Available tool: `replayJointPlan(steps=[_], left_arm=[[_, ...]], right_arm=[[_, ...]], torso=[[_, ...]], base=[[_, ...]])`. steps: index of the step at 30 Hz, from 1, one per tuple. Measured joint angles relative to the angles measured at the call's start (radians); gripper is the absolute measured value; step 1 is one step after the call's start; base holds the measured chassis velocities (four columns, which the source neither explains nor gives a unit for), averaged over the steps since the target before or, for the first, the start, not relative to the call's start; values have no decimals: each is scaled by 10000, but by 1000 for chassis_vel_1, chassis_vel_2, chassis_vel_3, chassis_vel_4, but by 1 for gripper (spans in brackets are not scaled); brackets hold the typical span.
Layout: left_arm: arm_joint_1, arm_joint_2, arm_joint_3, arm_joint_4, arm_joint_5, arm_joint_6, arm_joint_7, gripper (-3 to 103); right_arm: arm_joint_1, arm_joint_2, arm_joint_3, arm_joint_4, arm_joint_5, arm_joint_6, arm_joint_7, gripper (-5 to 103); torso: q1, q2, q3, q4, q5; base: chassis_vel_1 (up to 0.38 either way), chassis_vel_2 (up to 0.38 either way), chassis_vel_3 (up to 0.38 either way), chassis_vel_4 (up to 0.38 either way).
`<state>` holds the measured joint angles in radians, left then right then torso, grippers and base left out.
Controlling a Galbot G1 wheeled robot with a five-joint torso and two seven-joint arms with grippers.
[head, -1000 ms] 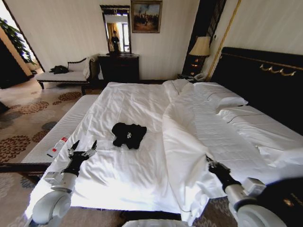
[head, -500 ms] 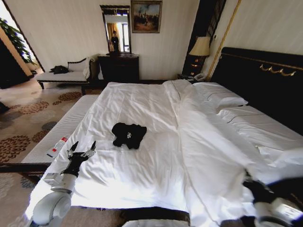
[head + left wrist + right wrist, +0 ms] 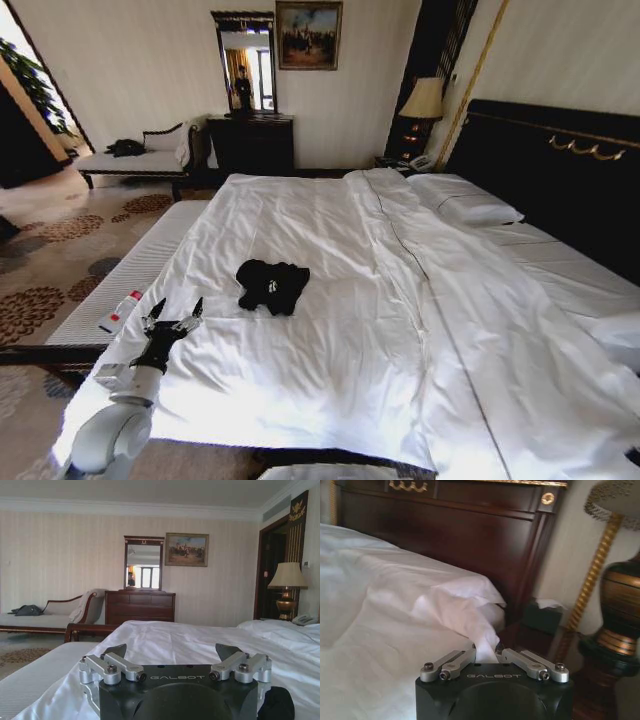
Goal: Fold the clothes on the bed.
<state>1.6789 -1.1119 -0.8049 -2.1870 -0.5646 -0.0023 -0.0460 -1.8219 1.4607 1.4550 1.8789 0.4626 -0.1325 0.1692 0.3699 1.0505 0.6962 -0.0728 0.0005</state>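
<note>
Head view: the bed (image 3: 330, 390), white duvet spread flat, dark headboard behind. On the duvet toward the robot's left lies the black T-shirt (image 3: 272, 285), crumpled into a small heap. The left gripper (image 3: 175, 312) hovers over the near left edge, jaws wide apart and empty. Right wrist view: the right gripper (image 3: 489, 653) pinches a fold of white duvet (image 3: 465, 612) beside the headboard.

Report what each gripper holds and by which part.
The right gripper pinches a corner fold of the white duvet near the headboard. The left gripper holds nothing, open over the bed's near edge; the black T-shirt lies untouched.
</note>
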Motion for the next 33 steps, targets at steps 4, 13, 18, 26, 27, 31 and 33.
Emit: replayJointPlan(steps=[4, 13, 18, 26, 27, 31, 33], left_arm=[[27, 6, -20, -27, -1, 9, -18, 100], [193, -75, 3, -84, 55, -9, -18, 99], [169, -52, 13, -157, 68, 35, -26, 99], [159, -63, 40, -198, 89, 68, -49, 99], [169, -66, 40, -208, 93, 71, -51, 99], [218, -65, 12, -211, 93, 71, -51, 99], [285, -66, -37, -225, 91, 66, -50, 99]], right_arm=[[179, -303, 206, -755, -213, 349, 41, 3], [472, -866, 688, -2063, 155, 725, 16, 3], [550, -1151, 962, -2853, -40, 982, -102, 3], [661, -1217, 974, -3697, -808, 1503, -142, 3], [722, -1185, 917, -3786, -859, 1542, -141, 3], [803, -1189, 864, -3897, -872, 1581, -141, 3], [822, -1232, 845, -3927, -867, 1595, -141, 3]], torso=[[0, 0, 0, 4, -1], [2, -1, 0, 9, -1], [3, -1, 0, 9, 0], [3, -1, 0, 5, -4], [3, 0, 0, 0, -5], [2, 0, 0, -2, -4], [2, 1, 0, -3, -5]], base=[[0, 0, 0, 0], [0, 0, 0, 0], [0, 0, 0, 0], [0, 0, 0, 0], [0, 0, 0, 0], [0, 0, 0, 0], [0, 0, 0, 0]])
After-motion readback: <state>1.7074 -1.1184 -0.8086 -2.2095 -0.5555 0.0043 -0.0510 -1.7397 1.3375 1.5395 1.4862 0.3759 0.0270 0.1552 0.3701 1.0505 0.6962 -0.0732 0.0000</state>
